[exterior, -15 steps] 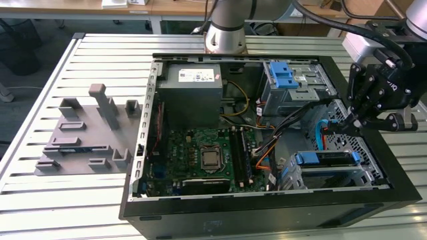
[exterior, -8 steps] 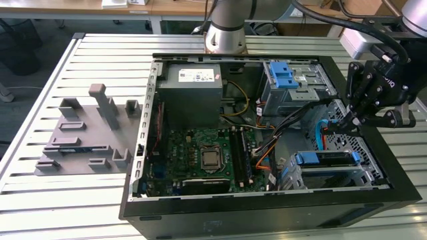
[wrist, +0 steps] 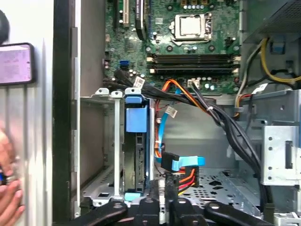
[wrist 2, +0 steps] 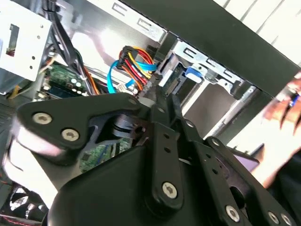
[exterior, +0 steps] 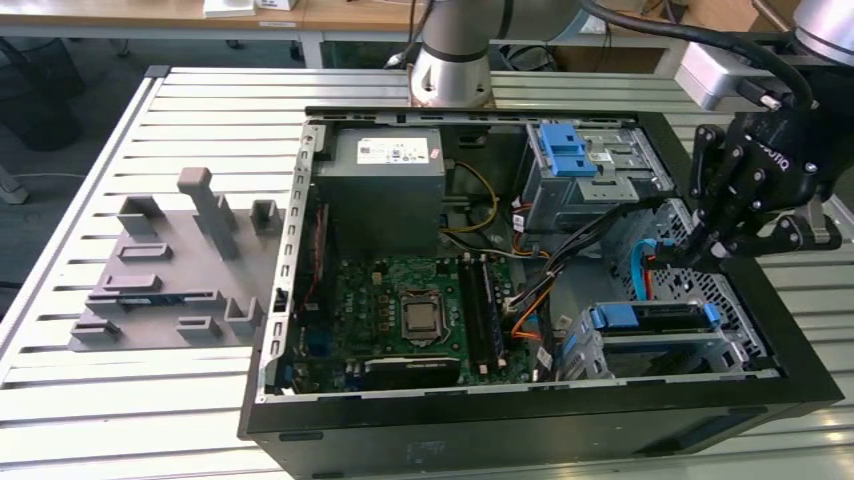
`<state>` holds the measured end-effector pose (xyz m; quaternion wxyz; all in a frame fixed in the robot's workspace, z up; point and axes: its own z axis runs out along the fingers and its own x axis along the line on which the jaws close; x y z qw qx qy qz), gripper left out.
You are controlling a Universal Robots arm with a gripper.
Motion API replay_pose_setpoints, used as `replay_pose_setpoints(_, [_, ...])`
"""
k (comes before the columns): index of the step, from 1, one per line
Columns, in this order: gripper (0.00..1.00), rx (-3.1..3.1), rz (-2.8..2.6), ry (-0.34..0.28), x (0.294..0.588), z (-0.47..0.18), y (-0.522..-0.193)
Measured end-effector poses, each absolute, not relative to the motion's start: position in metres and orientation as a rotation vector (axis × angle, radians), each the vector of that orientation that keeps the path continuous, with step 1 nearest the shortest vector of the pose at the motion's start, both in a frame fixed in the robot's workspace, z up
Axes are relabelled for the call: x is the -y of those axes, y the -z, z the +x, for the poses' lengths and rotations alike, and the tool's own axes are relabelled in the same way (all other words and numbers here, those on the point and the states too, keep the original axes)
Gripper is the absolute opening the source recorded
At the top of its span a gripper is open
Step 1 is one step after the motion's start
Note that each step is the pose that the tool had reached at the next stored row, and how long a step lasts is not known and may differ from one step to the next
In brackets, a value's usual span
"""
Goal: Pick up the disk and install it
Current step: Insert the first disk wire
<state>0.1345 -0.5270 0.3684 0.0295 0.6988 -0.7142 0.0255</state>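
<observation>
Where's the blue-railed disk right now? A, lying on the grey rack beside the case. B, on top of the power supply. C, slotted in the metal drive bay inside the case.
C: the disk sits slotted in the drive bay, blue tab showing, near the hand.

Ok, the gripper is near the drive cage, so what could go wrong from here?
The blue data cable and the red, yellow and orange wire bundle hang right beside the silver disk with blue rails in its metal cage, near the black gripper; they could snag. A person's hand is by the black computer case, possibly within the arm's path.
</observation>
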Motion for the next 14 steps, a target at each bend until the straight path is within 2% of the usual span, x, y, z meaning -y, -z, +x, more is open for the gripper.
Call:
replay_pose_setpoints(1, [0.19,2.202,2.154,-0.081,0.525,0.134,-0.368])
replay_pose_setpoints(2, [0.25,2.202,2.154,-0.080,0.524,0.135,-0.368])
replay_pose_setpoints(14, [0.25,2.199,2.151,-0.086,0.515,0.134,-0.364])
